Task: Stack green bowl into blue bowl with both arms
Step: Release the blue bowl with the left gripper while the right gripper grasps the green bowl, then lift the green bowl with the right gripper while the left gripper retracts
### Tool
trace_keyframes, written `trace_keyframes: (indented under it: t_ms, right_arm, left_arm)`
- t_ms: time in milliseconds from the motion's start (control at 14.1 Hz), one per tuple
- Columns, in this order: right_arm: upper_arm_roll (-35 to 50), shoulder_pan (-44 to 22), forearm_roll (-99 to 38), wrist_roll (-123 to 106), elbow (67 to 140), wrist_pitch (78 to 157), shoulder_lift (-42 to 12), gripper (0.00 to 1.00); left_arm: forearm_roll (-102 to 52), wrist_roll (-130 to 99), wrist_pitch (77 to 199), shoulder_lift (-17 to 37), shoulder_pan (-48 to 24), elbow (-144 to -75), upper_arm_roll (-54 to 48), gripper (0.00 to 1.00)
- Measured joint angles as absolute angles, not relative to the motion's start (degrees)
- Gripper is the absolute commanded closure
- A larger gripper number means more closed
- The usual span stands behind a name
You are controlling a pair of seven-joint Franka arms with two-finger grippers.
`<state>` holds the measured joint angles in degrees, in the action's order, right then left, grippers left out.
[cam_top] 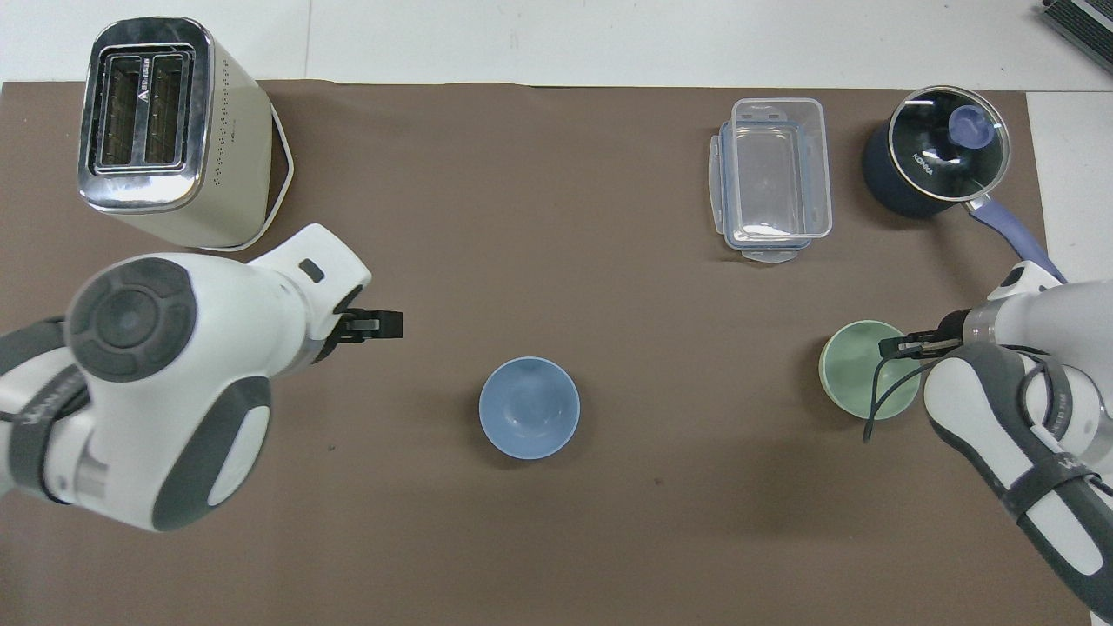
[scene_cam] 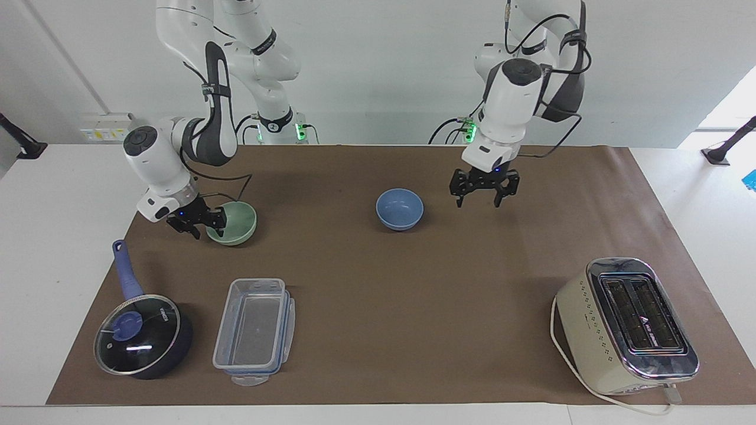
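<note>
The blue bowl [scene_cam: 400, 208] [cam_top: 529, 419] stands upright and alone near the mat's middle. My left gripper [scene_cam: 477, 200] [cam_top: 389, 325] is open and empty. It hangs over bare mat beside the blue bowl, toward the left arm's end, clear of the bowl. The green bowl [scene_cam: 236, 223] [cam_top: 856, 369] sits on the mat toward the right arm's end. My right gripper [scene_cam: 198, 227] [cam_top: 900, 345] is low at the green bowl's rim, on the side toward the right arm's end.
A clear plastic container [scene_cam: 254, 323] [cam_top: 772, 178] and a dark blue lidded saucepan [scene_cam: 143, 335] [cam_top: 939, 155] lie farther from the robots than the green bowl. A cream toaster [scene_cam: 626, 324] [cam_top: 169, 130] stands at the left arm's end. A brown mat [scene_cam: 378, 283] covers the table.
</note>
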<state>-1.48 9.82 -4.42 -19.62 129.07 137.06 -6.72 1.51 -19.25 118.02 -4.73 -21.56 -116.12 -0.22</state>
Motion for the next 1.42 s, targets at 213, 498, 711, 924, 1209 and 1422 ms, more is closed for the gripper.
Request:
trace_keyframes:
  t_ms: [213,498,711,924,1209,1422]
  right_arm:
    - [-1.4,9.7,-4.5,-19.6,128.6,136.7,-6.7,1.0]
    - [-1.1,9.3,-4.9,-19.6,124.8,130.9,-5.8,1.0]
    - [-0.3,7.7,-5.0,-19.6,121.5,126.6,-3.2,1.0]
    - [0.3,2.8,-5.2,-19.6,117.4,120.4,-0.8,1.0]
    - [1.0,-3.3,-5.3,-16.0,112.3,117.8,-0.4,1.0]
    - [2.4,-7.1,-5.3,-9.2,111.6,117.5,-0.4,1.0]
  left_arm:
    - [1.5,-8.6,105.7,-6.4,-15.8,-107.5,0.2,0.0]
    - [0.7,-2.6,98.6,-6.1,-9.5,-98.4,0.4,0.0]
    - [-0.9,2.6,91.9,-3.9,-5.3,-91.4,0.6,0.0]
    - [-1.1,3.6,88.8,-0.8,-3.3,-86.5,0.5,0.0]
    - [-1.1,5.7,87.4,1.1,-3.0,-83.9,0.4,0.0]
    - [-1.1,8.2,85.2,0.2,-3.0,-84.2,0.3,0.0]
